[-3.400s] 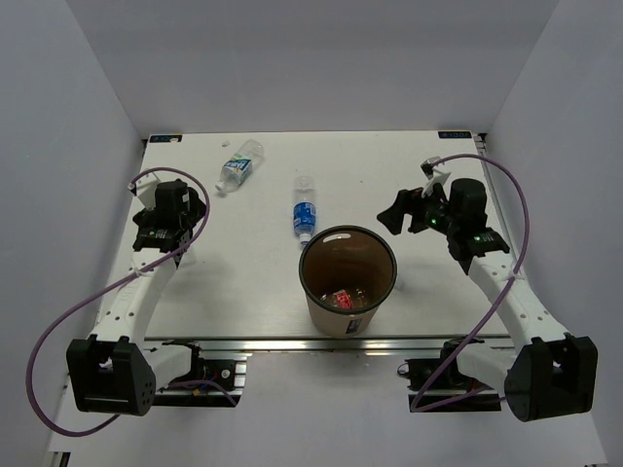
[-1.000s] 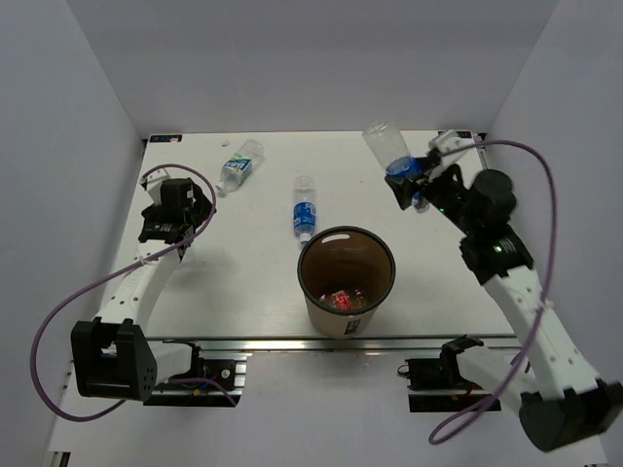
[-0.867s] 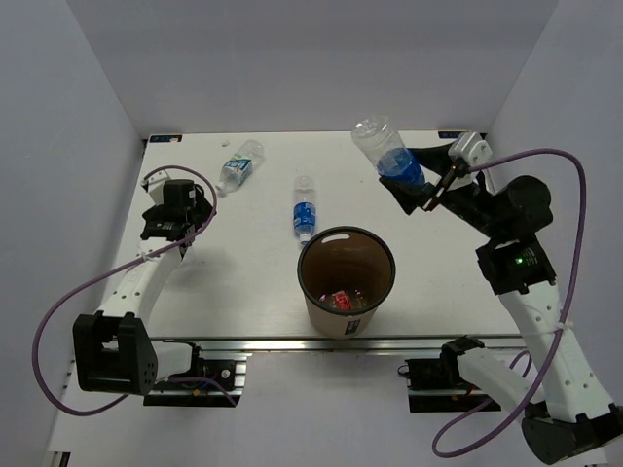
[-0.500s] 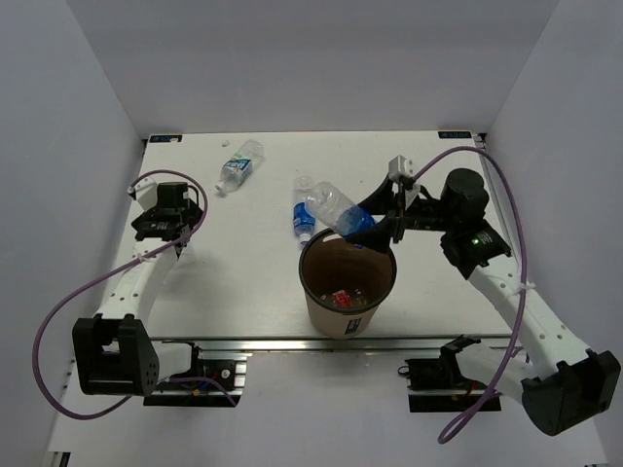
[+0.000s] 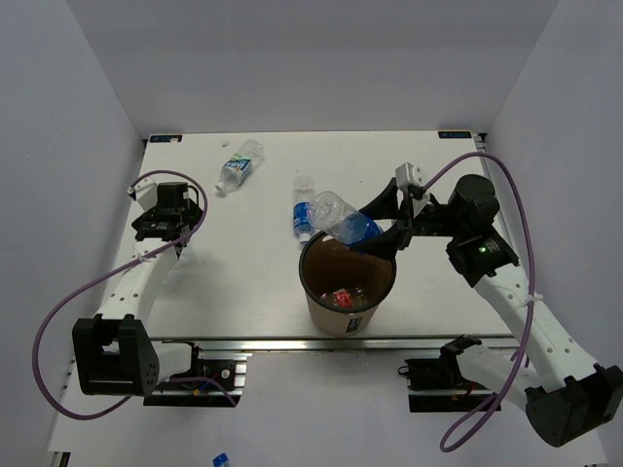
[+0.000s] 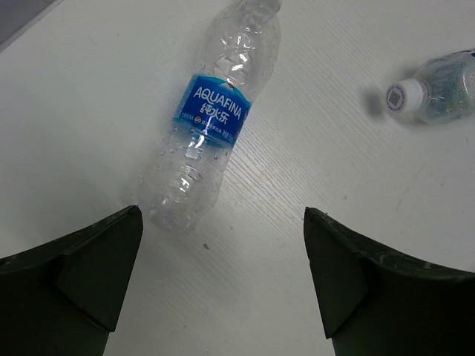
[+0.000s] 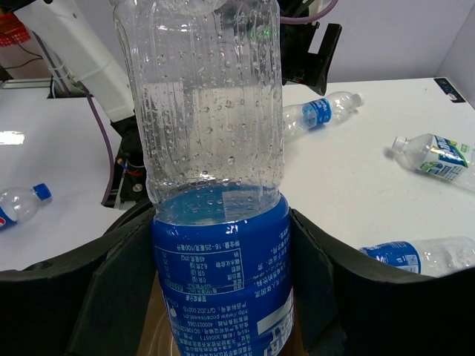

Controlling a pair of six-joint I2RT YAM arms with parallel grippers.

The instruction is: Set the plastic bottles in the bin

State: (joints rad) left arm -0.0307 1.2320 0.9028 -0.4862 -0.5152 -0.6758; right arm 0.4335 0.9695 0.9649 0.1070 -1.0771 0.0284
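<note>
Overhead view of whole table (image 5: 243,272); two close wrist views

A: Lettering recorded?
B: "AQUAFINA" in white, with 纯水乐 beneath, is read on the blue label of the lying bottle (image 6: 211,122).
A: Other entries?
B: White fine print is seen on the blue label of the held bottle (image 7: 219,282); too small to be read.

We've got one blue-labelled bottle (image 5: 343,218) held tilted over the brown bin (image 5: 336,319), a second bottle (image 5: 304,212) lying flat just behind it, and a third bottle (image 5: 240,165) farther back-left.
</note>
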